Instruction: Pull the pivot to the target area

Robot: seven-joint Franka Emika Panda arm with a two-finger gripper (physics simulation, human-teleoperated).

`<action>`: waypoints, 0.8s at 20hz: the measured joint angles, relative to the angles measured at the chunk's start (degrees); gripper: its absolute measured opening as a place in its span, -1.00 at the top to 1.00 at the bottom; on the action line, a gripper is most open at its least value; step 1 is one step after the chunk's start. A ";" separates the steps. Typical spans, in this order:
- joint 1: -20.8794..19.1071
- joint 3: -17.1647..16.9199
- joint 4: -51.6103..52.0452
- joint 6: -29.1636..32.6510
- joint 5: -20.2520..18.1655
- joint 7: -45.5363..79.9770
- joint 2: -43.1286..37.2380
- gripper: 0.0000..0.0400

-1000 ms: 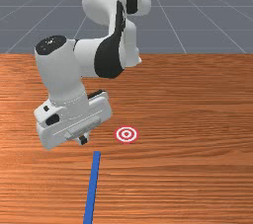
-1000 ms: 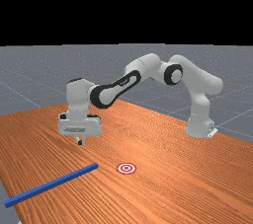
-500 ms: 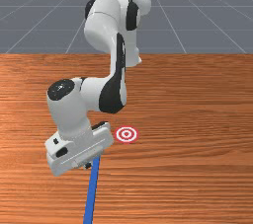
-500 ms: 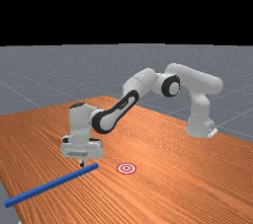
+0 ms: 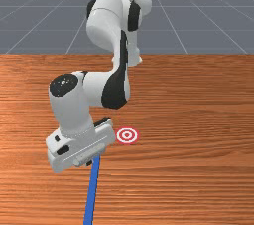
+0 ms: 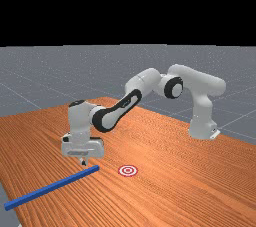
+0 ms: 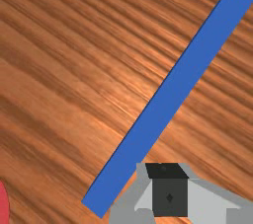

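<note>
My gripper (image 5: 89,162) is low over the table beside the near-target end of the blue bar (image 5: 91,194), on the front view's left of it. In the far view the gripper (image 6: 83,163) hangs shut just above the level of the bar (image 6: 52,187). The wrist view has the fingertips of the gripper (image 7: 169,189) together, alongside the bar (image 7: 163,102) close to its end, with nothing held. The red-and-white round target (image 5: 127,135) lies flat, past that end of the bar and toward the front view's right. Contact between fingers and bar cannot be told.
The orange-brown table (image 5: 198,120) stretches around the bar and target. In the far view the bar's other end reaches close to the table's edge (image 6: 11,183). My arm's base (image 6: 202,128) stands at the far view's right.
Over the last second my hand came down and moved toward the front view's bottom, beside the bar. Since half a second ago it has risen slightly. Bar and target have stayed still.
</note>
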State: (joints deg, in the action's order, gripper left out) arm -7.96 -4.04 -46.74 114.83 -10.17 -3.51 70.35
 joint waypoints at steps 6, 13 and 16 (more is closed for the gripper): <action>0.49 0.38 -7.82 7.01 -0.71 -0.95 -3.77 -0.90; 0.21 0.50 -2.17 5.07 -0.55 -0.65 1.19 -1.00; 0.43 -0.16 0.29 5.15 0.14 0.07 3.27 -0.94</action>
State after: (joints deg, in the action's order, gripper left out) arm -7.54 -4.21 -46.45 119.98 -10.04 -3.44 73.62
